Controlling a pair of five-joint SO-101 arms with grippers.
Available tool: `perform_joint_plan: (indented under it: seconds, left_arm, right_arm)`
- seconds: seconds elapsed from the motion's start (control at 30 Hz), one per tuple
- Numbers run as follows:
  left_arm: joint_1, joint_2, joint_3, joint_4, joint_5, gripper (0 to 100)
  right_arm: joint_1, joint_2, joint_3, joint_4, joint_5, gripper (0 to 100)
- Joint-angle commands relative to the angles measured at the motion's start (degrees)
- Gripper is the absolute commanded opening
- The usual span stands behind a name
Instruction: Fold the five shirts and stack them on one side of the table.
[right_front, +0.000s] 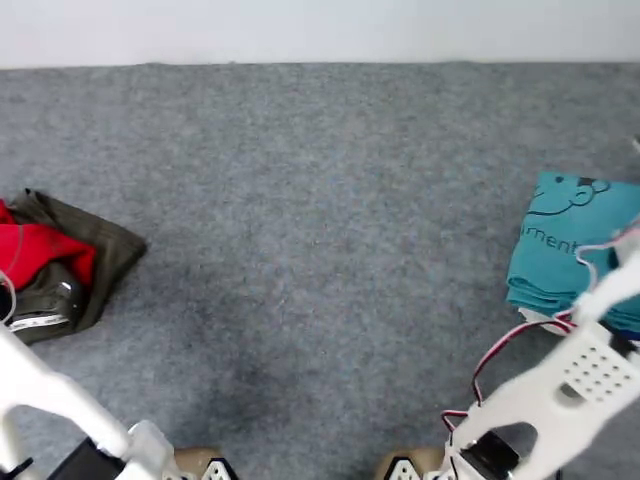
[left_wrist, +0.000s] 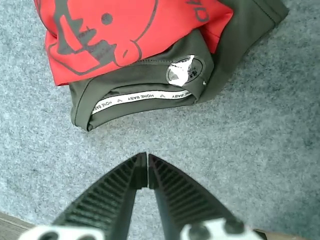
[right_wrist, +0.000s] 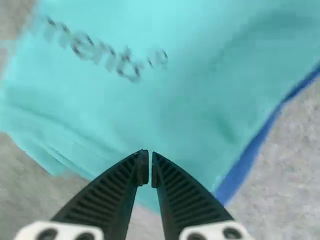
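Two shirt piles found on the grey table (right_front: 320, 180) from the high view. At the left edge, saw a red shirt (right_front: 40, 255) lying on a crumpled olive shirt (right_front: 105, 250). At the right edge, well apart from those, noted a folded teal shirt (right_front: 565, 250) with dark print. Saw the left arm (right_front: 45, 385) near the left pile and the right arm (right_front: 560, 385) stretched over the near side of the teal shirt, with red and white wires along it.

From the left wrist view, found the left gripper (left_wrist: 148, 172) pressed together, tips touching, pinching nothing. Hovered over bare table just beside the olive shirt's collar, with the red shirt overlapping that shirt beyond.

From the right wrist view, found the right gripper (right_wrist: 149, 167) likewise pressed together, with nothing between its tips. Sat over the teal shirt's edge; could not tell whether touching. Noted a blue fabric edge (right_wrist: 250, 155) showing from beneath that shirt.
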Motion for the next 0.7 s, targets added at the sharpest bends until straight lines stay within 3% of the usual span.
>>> perform_joint_plan:
  seconds: [0.0, 0.27, 0.53, 0.67]
  left_arm:
    - [-0.1, -1.8, -0.2, -0.7, -0.4, 2]
    - [-0.1, -2.3, -0.2, -0.6, -0.4, 2]
    - [-0.1, -2.3, -0.3, -0.6, -0.4, 2]
    - [-0.1, -1.7, -0.3, -1.1, -0.6, 4]
  right_arm:
    - [4.4, 4.0, -0.6, 0.4, 3.2, 1.0]
    - [4.7, -2.0, -10.8, 2.4, 2.9, 1.0]
    - [0.5, -18.4, -4.3, 2.4, 2.5, 1.0]
    - [-3.1, -25.8, 7.4, 2.4, -7.4, 1.0]
